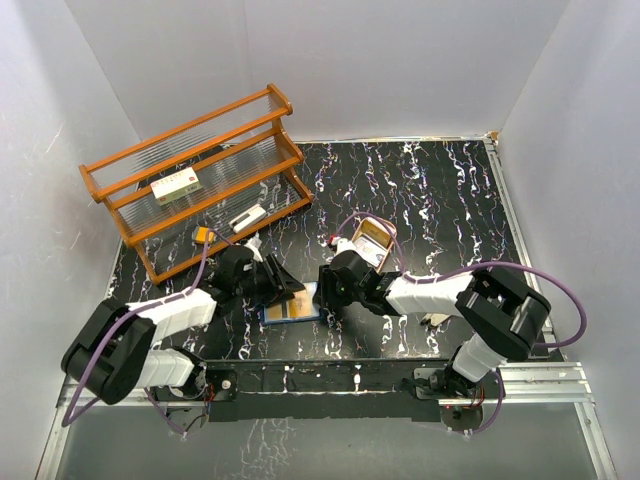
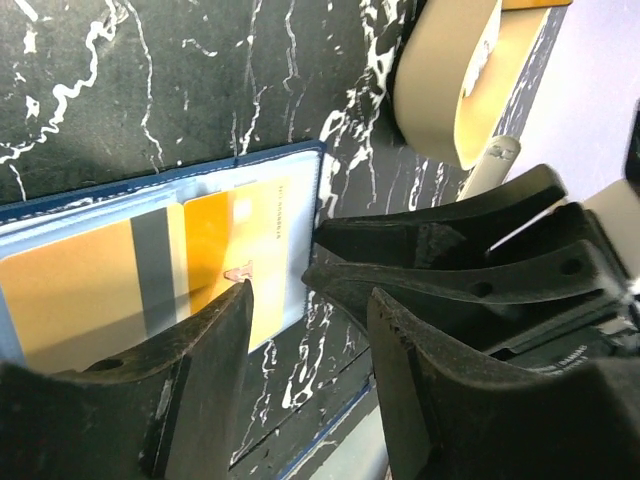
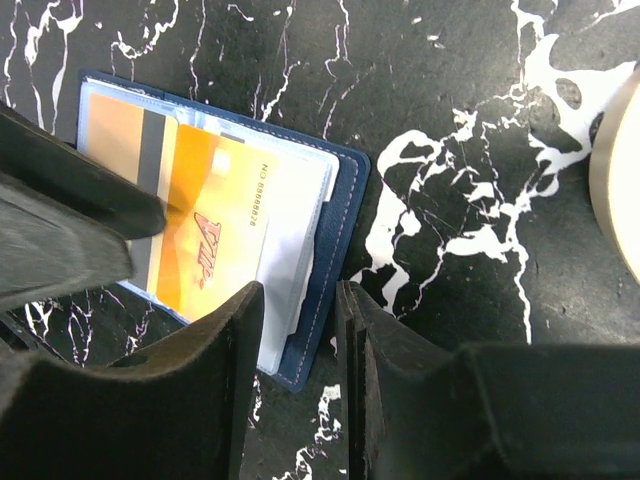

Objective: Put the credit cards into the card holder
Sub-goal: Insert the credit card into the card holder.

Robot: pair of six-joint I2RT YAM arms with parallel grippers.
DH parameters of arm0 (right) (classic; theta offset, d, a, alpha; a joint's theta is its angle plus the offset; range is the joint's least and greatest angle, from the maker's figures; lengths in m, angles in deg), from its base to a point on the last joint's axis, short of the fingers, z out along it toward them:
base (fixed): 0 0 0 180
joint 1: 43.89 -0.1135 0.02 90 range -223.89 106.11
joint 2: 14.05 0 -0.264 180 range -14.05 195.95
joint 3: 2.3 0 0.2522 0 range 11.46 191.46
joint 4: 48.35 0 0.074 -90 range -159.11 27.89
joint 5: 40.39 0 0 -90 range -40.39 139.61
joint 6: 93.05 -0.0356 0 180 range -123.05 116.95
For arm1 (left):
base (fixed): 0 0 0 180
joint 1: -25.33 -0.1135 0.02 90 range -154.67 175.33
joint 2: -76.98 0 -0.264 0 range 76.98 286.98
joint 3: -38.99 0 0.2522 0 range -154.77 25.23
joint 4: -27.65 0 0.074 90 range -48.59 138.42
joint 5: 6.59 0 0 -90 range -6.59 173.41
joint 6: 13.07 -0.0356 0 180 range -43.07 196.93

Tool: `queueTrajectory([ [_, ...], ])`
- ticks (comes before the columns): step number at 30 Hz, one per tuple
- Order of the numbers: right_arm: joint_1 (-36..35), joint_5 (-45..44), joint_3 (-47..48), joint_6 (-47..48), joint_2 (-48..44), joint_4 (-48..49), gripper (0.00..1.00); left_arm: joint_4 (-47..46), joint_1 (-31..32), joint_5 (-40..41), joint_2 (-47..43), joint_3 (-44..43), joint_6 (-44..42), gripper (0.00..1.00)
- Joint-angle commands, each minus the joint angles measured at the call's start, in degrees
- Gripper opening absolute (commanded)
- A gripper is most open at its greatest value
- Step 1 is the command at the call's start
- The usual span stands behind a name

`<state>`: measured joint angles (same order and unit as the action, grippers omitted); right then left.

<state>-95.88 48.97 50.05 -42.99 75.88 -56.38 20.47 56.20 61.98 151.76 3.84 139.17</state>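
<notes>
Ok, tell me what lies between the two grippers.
The open card holder, with an orange card on it, lies between the left gripper and the right gripper. The right wrist view shows this best.

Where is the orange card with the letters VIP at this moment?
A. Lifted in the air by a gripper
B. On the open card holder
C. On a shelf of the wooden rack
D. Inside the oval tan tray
B: the orange card lies flat against the light-blue inside of the open card holder.
</notes>
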Motion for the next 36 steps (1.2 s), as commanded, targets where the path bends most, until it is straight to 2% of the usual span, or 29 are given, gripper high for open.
queueTrajectory([
  [1, 0.25, -2.0, 0.4, 1.71, -2.03, -5.8, 0.34, 9.58, 0.12, 2.73, -5.75, -3.94, -3.01, 0.49],
  [4, 0.22, -1.67, 0.43, 1.73, -2.46, -6.08, 0.34, 14.93, 0.13, 4.78, -7.08, -5.14, -4.78, 0.51],
  [8, 0.26, -1.3, 0.56, 1.45, -1.87, -5.79, 0.34, 15.69, 0.14, 5.52, -6.41, -4.51, -5.01, 0.53],
  [16, 0.22, -0.68, 0.78, 1.28, -0.35, -5.04, 0.33, 10.47, 0.12, 5.53, 1.56, -2.72, -4.35, 0.54],
  [20, 0.23, 0.43, 0.07, 1.01, 1.02, -3.29, 0.33, 4.61, 0.27, 3.07, 5.12, -1.82, -2.26, 0.54],
  [31, 0.17, 2.1, -0.06, -0.06, 1.29, -2.66, 0.28, -2.98, 1.27, -0.63, 5.42, -1.54, 3.61, 0.51],
  [36, 0.14, 1.72, -1.68, -2.94, -1.54, -2.95, 0.28, -2.66, 2.79, -0.86, 5.29, -2.42, 4.81, 0.51],
])
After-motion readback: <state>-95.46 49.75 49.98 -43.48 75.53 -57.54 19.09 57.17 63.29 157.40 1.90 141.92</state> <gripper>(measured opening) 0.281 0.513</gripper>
